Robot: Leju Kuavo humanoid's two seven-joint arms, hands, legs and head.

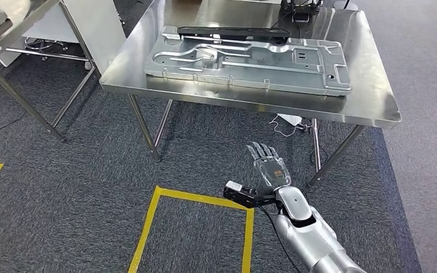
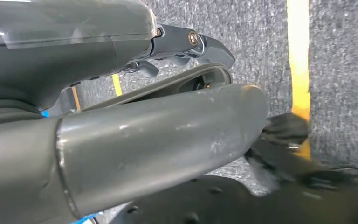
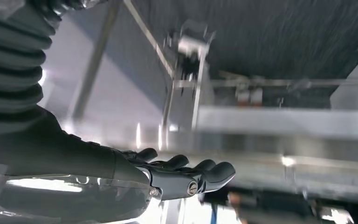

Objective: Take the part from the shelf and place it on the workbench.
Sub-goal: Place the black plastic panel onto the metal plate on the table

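The part (image 1: 247, 60), a large flat stamped metal plate with pressed ribs, channels and small holes, lies on the stainless steel surface (image 1: 370, 102), close to its near edge and spanning most of the width. Its long axis runs along that near edge, side to side in the head view. A narrow black bar (image 1: 227, 32) lies just behind it, parallel, and a dark device (image 1: 300, 7) sits at the far edge.

The right hand (image 1: 268, 166) hangs below and in front of the surface, over grey carpet beside yellow floor tape (image 1: 193, 198). The fingers are extended and together, pointing toward the surface, and they hold nothing; the right wrist view agrees, with the surface's underside and legs ahead of them. The part is up and forward of this hand, slightly toward the robot's left. The left hand (image 2: 121, 93) appears close up in the left wrist view, dark and smooth, over carpet and tape; whether it is open or closed cannot be told, though nothing is seen in it.

By the look of it, the part is already set down and the task is near done
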